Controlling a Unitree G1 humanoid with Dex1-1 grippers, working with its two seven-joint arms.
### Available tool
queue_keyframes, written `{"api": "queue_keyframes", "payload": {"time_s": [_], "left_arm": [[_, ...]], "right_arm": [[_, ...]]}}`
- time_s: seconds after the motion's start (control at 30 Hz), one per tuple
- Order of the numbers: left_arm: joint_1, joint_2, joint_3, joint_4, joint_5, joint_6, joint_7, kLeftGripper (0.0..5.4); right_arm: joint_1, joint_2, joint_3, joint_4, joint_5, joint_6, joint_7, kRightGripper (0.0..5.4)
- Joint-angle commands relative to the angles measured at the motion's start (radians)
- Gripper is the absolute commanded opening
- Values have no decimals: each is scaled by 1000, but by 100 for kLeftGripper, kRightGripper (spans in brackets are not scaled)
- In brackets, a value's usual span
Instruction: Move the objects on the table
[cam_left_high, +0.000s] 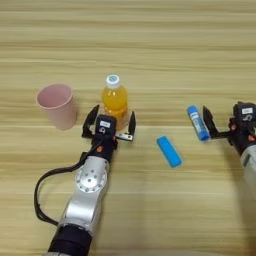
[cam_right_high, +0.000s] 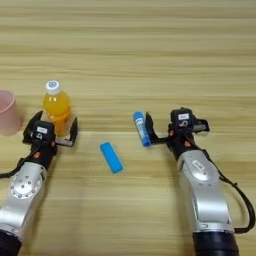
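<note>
The pink plastic cup (cam_left_high: 56, 105) stands upright at 9 o'clock, its inside visible. The orange-juice bottle (cam_left_high: 114, 99) stands capped between the left gripper's (cam_left_high: 109, 123) spread fingers, ungrasped. The blue tube (cam_right_high: 141, 128) runs 11-to-5, just beside the released right gripper (cam_right_high: 172, 126). The blue flat bar (cam_left_high: 169, 151) lies likewise, centre.

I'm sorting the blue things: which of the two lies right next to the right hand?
The blue tube, white-labelled, beside the right hand. The flat blue bar lies apart, between both arms.
</note>
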Motion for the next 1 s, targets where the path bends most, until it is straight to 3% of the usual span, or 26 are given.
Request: {"api": "queue_keyframes", "payload": {"time_s": [0.03,0.73,1.0], "left_arm": [[-15,11,6,13,-12,16,-18,540],[-118,31,39,115,-26,29,-60,540],[-135,37,49,137,-40,28,-72,540]], "right_arm": [[-25,-4,-16,32,-3,-22,-12,536],[-27,33,24,31,-19,-32,-39,536],[-30,43,32,34,-25,-32,-45,536]]}}
